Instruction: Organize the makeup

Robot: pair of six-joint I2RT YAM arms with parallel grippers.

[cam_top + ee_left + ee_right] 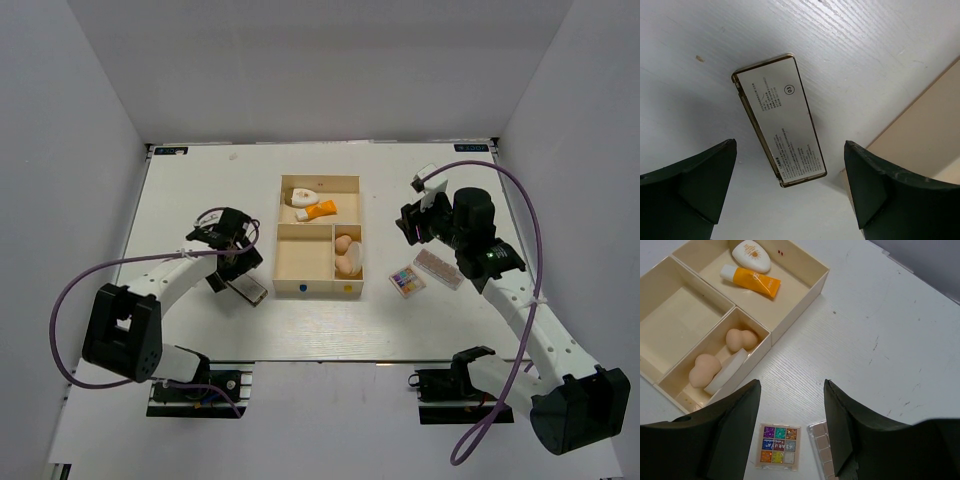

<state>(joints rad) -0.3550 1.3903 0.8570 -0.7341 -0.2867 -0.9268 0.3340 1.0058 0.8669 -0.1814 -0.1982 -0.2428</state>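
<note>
Left gripper (790, 144): jaws spread wide, holding nothing. It hangs directly over a flat rectangular palette (779, 127), which lies printed label up on the desk (200, 180) and fits between the two fingers; the pictures do not show the fingers touching it. This palette sits left of the pale wooden box (292, 262), close to the box's near left corner, roughly midway between the desk's left edge and its centre.

Right gripper (792, 382): jaws part-way apart, nothing between them. It is held above bare desk, between the box's right wall and the two palettes to the box's right.

The box stands at the middle of the desk, somewhat toward the far edge.
- Far compartment: white teardrop piece (752, 255) and orange tube (751, 281), lying side by side.
- Near right compartment: two beige egg-shaped sponges (741, 339) and the round cream puff (727, 371), which stands on edge against the outer wall.

Right of the box, toward the desk's right edge:
- multicoloured palette (777, 451), lying flat with its colour squares facing up
- just beside it on the right, a second palette (438, 268) of pale pink squares, partly hidden behind the right finger in the wrist view

Three palettes lie outside the box
</note>
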